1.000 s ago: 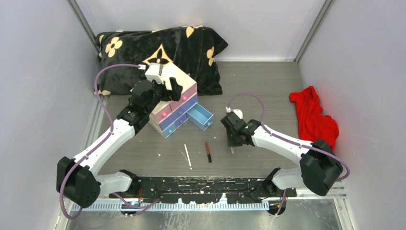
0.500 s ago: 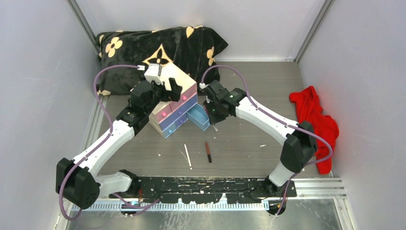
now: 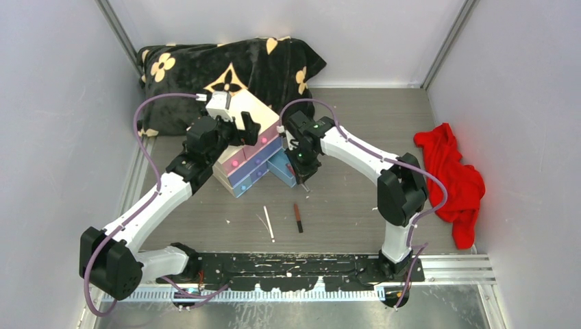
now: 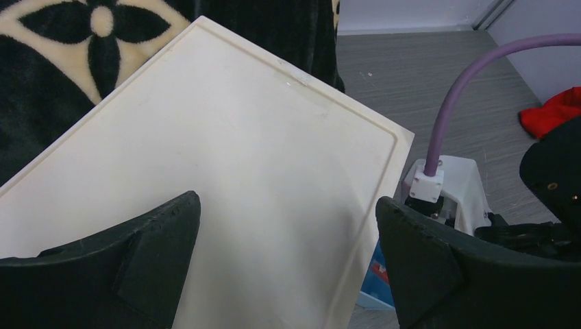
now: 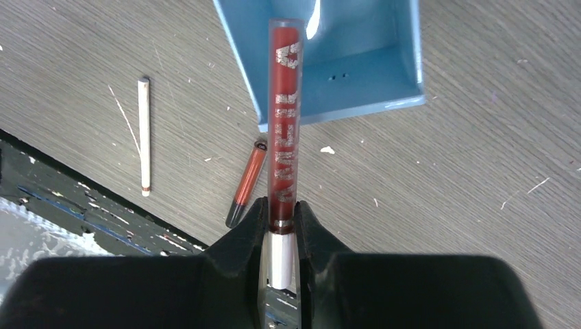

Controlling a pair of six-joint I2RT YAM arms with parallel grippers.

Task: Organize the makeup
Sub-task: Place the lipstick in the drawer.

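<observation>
Our right gripper [image 5: 281, 212] pinches a red gloss tube [image 5: 284, 116] above the open blue drawer [image 5: 384, 82], ready for stowing. Our left gripper [image 4: 288, 199], fingers spread, is over the top of the cream box [image 4: 226, 137], and contact is unclear. A white pencil [image 5: 144, 133] and red-brown pencil [image 5: 246, 181] lie nearby.

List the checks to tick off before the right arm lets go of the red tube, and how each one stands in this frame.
1. Grip on the red tube: ok. The right gripper has its fingers shut on the lower end.
2. The blue drawer open: ok. It is pulled out, with its floor showing.
3. Tube lined up with the drawer: ok in the right wrist view, where the tip overlaps it. Height above it: cannot tell.
4. The cream box steadied: cannot tell. The left gripper is open over the top, and contact is unclear.
5. Other makeup clear of the drop: ok. The white pencil and red-brown pencil lie on the table outside the drawer.
</observation>
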